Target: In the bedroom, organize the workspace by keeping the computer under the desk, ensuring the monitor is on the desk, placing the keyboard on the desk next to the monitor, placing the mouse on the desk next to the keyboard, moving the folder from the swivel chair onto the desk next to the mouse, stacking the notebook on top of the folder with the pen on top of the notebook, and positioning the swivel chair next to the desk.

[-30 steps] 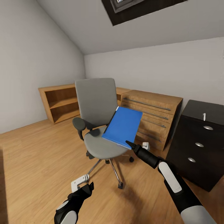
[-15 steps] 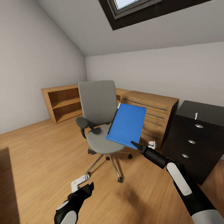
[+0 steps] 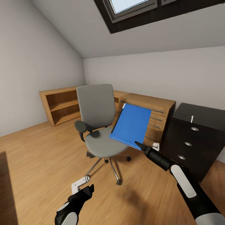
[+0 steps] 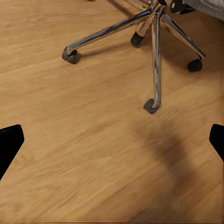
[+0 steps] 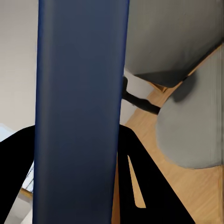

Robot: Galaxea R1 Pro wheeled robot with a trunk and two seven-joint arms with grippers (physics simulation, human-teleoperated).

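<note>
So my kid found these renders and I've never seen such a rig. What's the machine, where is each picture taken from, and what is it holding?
It's a simulated two-armed robot on wheels. The wide picture comes from its head camera, looking over both arms. The other two come from cameras by each gripper. The right gripper is shut on a blue folder, lifted above the grey swivel chair; its wrist view shows the folder between the fingers. The left gripper hangs open and empty over the wood floor, seeing the chair's chrome base.

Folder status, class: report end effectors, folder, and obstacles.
Right end effector shut on folder, lifted, tilted above swivel chair. Left end effector open, low over floor. Wooden drawer chest close behind.
</note>
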